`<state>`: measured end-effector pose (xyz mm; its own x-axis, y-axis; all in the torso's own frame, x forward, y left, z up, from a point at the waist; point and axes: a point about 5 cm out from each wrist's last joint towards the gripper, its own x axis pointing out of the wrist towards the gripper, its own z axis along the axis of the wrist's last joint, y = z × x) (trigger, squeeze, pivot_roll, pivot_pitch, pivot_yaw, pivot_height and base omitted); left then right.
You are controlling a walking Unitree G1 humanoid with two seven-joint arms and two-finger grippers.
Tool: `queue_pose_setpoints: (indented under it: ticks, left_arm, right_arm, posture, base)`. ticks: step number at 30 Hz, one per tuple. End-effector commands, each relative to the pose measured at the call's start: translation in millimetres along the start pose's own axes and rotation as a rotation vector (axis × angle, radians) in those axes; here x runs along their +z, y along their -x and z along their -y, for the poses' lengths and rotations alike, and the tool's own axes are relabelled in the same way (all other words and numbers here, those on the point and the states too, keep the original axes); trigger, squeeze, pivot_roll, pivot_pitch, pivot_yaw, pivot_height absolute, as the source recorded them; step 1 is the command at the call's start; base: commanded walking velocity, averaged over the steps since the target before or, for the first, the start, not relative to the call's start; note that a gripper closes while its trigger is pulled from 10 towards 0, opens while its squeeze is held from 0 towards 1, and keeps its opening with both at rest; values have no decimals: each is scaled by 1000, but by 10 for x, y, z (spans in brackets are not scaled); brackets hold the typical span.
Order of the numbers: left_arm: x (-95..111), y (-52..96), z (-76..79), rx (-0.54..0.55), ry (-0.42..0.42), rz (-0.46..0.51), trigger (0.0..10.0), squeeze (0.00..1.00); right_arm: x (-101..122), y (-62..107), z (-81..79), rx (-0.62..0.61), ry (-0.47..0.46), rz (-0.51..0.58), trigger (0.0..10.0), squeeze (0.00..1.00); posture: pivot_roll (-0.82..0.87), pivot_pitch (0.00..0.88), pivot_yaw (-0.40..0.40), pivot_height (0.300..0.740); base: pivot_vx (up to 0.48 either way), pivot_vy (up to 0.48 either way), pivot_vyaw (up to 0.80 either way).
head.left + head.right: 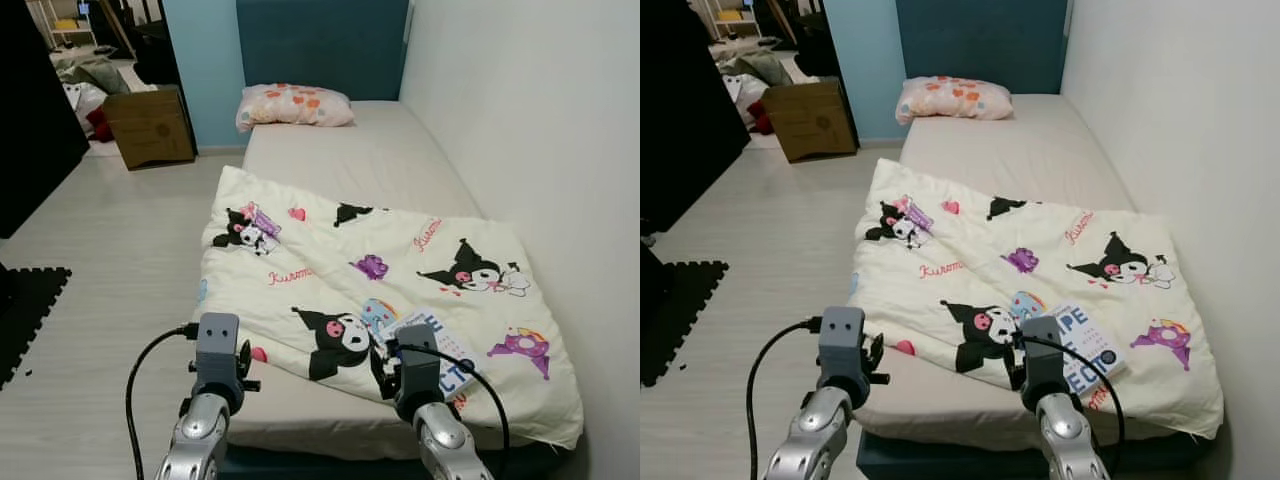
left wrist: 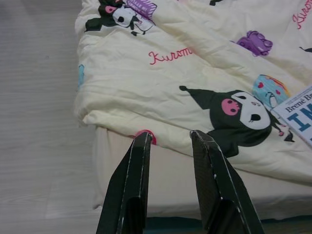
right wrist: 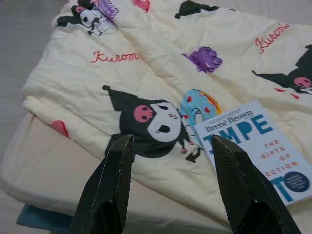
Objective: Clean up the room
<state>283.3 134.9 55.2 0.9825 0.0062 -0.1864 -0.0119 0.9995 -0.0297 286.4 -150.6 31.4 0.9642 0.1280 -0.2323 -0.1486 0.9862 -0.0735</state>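
While both claws hover open and empty at the bed's [image 1: 390, 150] foot, we see the book [image 3: 263, 146] flat on the quilt [image 1: 330, 270] near the right claw [image 3: 178, 153] – light, stiff, probably slick-covered, so we'd pinch its near edge; left claw [image 2: 170, 141] idle over the quilt's hem.

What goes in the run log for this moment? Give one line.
stage: approach bed | left gripper: open, over blanket edge | right gripper: open, near book on blanket | pillow: at headboard
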Motion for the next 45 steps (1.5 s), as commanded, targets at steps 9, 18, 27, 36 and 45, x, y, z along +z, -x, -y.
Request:
queue_pose_setpoints:
  ticks: [9,18,27,36,45]
  left_arm:
    - [-35,6,-9,8,0,-13,10000,0]
    - [-34,8,-19,15,15,-13,10000,0]
    - [-22,10,-74,41,93,-2,10000,0]
    - [27,12,-106,46,82,38,10000,0]
    - [6,-35,-74,8,6,4,10000,0]
  right_arm:
    - [-38,22,3,-2,-11,-12,10000,0]
    - [-41,26,5,0,-10,-14,10000,0]
    - [-50,35,-8,4,-10,-14,10000,0]
    - [-53,39,-25,6,-11,-14,10000,0]
    - [-59,37,-39,-1,-19,-15,10000,0]
  posture:
    - [-73,88,16,740]
    - [-72,87,13,740]
    - [-74,83,13,740]
    - [-73,79,16,740]
    - [-69,68,20,740]
  base:
    - [0,-366,0]
    - [0,-370,0]
    - [0,-68,0]
    - [0,366,0]
    - [0,0,0]
